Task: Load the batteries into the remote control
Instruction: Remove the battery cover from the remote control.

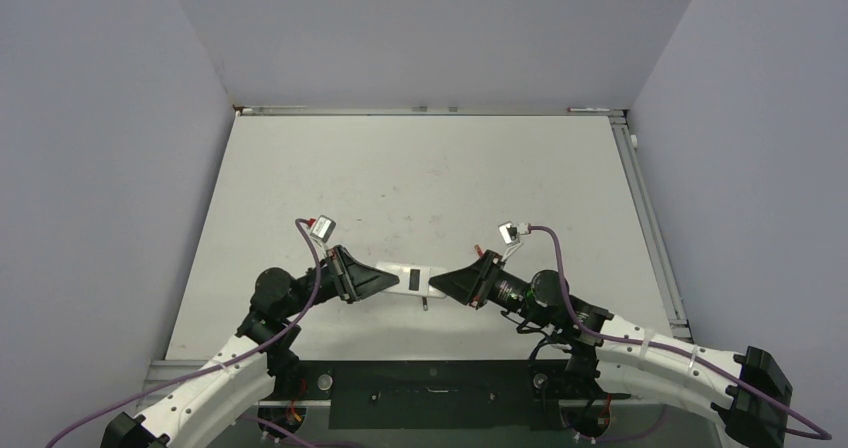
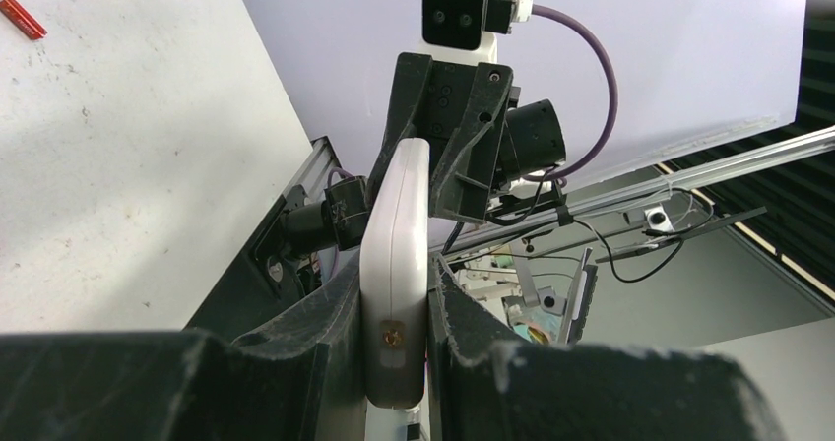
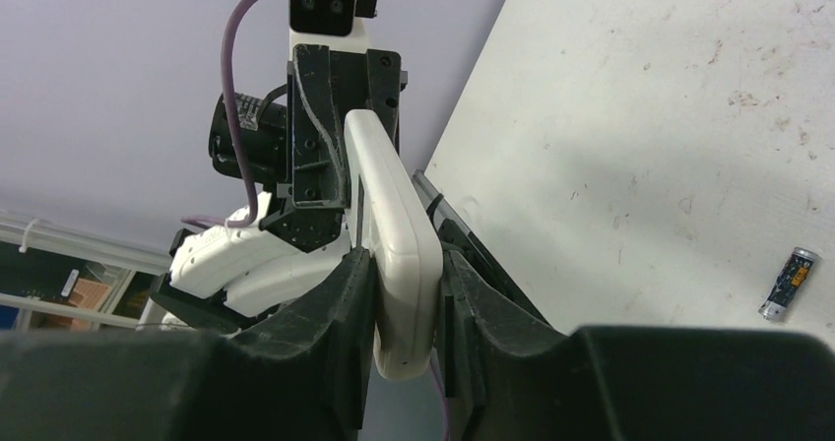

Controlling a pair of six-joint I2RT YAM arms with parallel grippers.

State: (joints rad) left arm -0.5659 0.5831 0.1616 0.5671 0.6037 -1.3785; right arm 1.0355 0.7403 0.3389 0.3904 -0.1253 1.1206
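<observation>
The white remote control (image 1: 412, 277) is held level above the table, one end in each gripper. My left gripper (image 1: 388, 281) is shut on its left end. My right gripper (image 1: 442, 285) is shut on its right end. In the left wrist view the remote (image 2: 396, 234) stands edge-on between the black fingers, and my left gripper (image 2: 394, 298) pinches its sides. In the right wrist view the remote (image 3: 389, 195) is also edge-on in my right gripper (image 3: 406, 279). One battery (image 3: 788, 283), a slim dark cylinder, lies on the table; it shows in the top view (image 1: 426, 304) just under the remote.
The white table (image 1: 420, 178) has a metal rail along its right edge (image 1: 650, 228) and grey walls on three sides. A small red object (image 2: 20, 16) lies on the table in the left wrist view.
</observation>
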